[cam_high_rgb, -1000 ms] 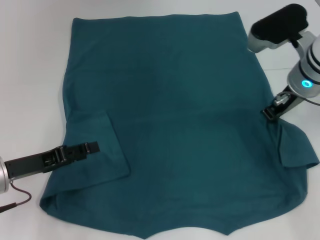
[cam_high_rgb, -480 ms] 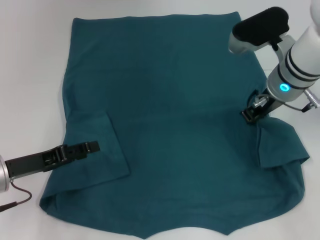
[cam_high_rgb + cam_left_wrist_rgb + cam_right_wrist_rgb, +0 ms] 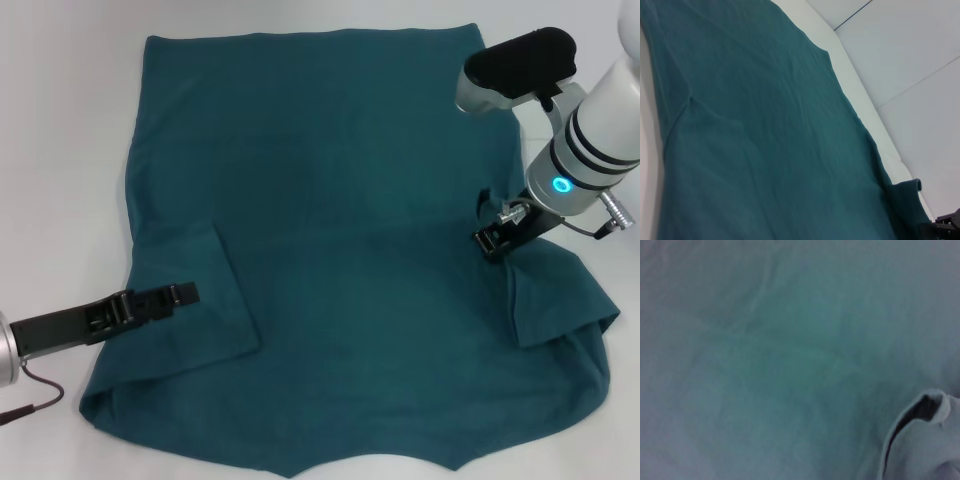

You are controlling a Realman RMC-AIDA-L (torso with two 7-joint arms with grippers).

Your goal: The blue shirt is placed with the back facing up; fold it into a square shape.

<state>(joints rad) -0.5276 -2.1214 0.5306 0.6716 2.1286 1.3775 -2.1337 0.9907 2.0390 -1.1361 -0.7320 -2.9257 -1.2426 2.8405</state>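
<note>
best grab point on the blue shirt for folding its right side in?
Grip the blue shirt at its lifted right sleeve flap, coming from the right edge: that fabric stands off the table, and the right claw is already there.

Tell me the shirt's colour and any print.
Plain dark teal-blue knit T-shirt, no print; the head view shows it best.

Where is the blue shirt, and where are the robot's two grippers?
blue shirt point(image 3: 350, 230), head view, middle of its back.
left gripper point(image 3: 185, 293), head view, tip over folded sleeve.
right gripper point(image 3: 490, 243), head view, tip at the shirt's edge.
</note>
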